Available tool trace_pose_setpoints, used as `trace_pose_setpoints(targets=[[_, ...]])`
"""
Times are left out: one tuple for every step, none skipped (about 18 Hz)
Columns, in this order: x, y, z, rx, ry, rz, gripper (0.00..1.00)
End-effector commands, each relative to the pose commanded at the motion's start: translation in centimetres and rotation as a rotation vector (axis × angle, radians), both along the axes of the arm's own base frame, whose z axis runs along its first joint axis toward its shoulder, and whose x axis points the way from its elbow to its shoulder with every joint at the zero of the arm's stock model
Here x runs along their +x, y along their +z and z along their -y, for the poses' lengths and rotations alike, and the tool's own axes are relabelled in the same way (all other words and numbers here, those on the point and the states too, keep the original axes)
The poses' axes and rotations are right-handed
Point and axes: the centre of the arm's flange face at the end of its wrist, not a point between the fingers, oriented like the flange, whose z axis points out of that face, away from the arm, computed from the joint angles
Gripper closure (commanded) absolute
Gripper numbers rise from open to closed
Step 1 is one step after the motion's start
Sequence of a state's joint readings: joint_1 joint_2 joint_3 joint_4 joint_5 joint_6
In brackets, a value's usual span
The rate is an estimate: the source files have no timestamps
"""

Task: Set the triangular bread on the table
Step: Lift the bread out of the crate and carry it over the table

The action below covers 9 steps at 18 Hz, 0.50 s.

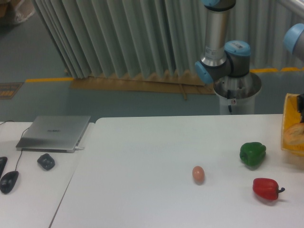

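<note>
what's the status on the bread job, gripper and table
Gripper at the frame's right edge over the yellow basket, state unclear. Triangular bread a tan blur there, not yet on table. Egg, green pepper, red pepper sit on the right side.
</note>
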<state>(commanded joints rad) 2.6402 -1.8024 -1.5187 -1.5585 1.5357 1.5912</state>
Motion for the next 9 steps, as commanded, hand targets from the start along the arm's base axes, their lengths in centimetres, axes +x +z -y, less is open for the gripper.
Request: trace_pose_setpoints(targets=[[0.8,0.1,-1.1,0.003,0.021,0.000,0.68],[2.2,0.4,-2.7,0.002,0.042,-0.008,0.69],[3.6,0.5,-4.5,0.015,0.065,-0.016,0.69],[4.2,0.4,-5.3,0.024,0.089,-0.024,0.69],[4.9,0.6,-6.1,0.034,0.107,-0.029,0.70],[5.7,0.5,-7.2,0.050,0.133,-0.027,0.70],[6.4,0.3,-8.6,0.069,0.206,-0.040,0.70],[7.2,0.3,-9.8,0.082,0.234,-0.056,0.70],[8.2,0.0,-11.2,0.092,0.242,-0.070,0.70]])
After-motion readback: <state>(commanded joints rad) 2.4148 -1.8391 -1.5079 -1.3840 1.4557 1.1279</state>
